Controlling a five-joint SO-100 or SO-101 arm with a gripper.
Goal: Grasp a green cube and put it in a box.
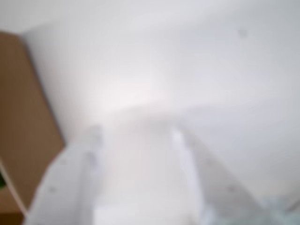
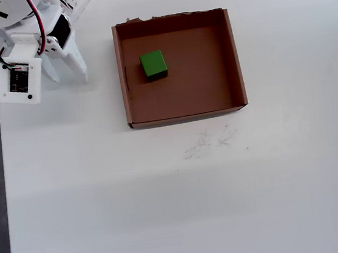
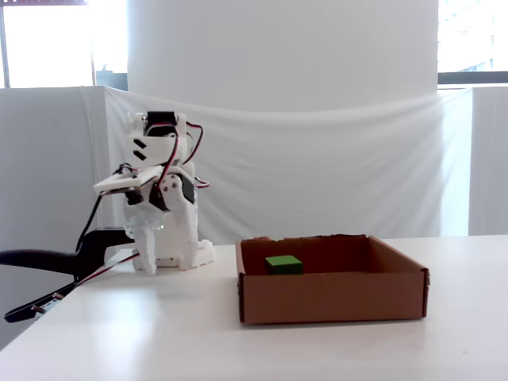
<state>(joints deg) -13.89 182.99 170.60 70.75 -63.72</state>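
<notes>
The green cube [image 2: 153, 64] rests on the floor of the brown cardboard box [image 2: 200, 80], in its upper left part in the overhead view. The fixed view shows the cube [image 3: 283, 264] behind the low front wall of the box [image 3: 329, 298]. My gripper [image 2: 68, 80] is left of the box, over bare table, well apart from the cube. Its two white fingers are spread and hold nothing. The blurred wrist view shows the gripper [image 1: 137, 131] open over white table, with a box wall [image 1: 23, 117] at the left.
The folded white arm [image 3: 163, 198] stands at the table's far left corner. The table's left edge [image 2: 4, 182] drops to grey floor. Black cables and a clamp [image 3: 48, 262] stick out beside the base. Faint pencil marks [image 2: 207, 141] lie below the box.
</notes>
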